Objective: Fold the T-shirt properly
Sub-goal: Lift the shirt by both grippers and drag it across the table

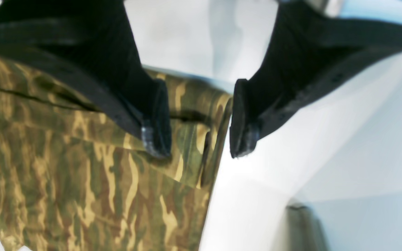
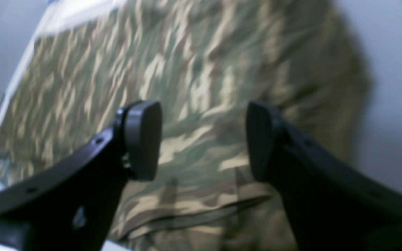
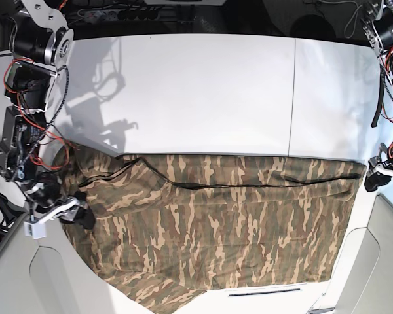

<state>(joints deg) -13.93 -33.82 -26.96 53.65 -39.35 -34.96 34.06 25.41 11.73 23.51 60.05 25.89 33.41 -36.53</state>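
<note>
The camouflage T-shirt (image 3: 216, 222) lies flat across the front half of the white table (image 3: 203, 91), with a folded edge running left to right along its upper part. My left gripper (image 3: 374, 180) is at the shirt's right edge. In the left wrist view it (image 1: 199, 120) is open, one finger (image 1: 157, 118) over the fabric (image 1: 65, 174) and the other over bare table, with the shirt's edge between them. My right gripper (image 3: 78, 216) is at the shirt's left edge. In the right wrist view it (image 2: 202, 139) is open just above the fabric (image 2: 201, 69), holding nothing.
A seam (image 3: 292, 98) runs front to back through the table on the right. Grey panels sit at the front left (image 3: 59, 281) and front right (image 3: 386, 255) corners. Red cables hang along the arm on the left (image 3: 26, 131).
</note>
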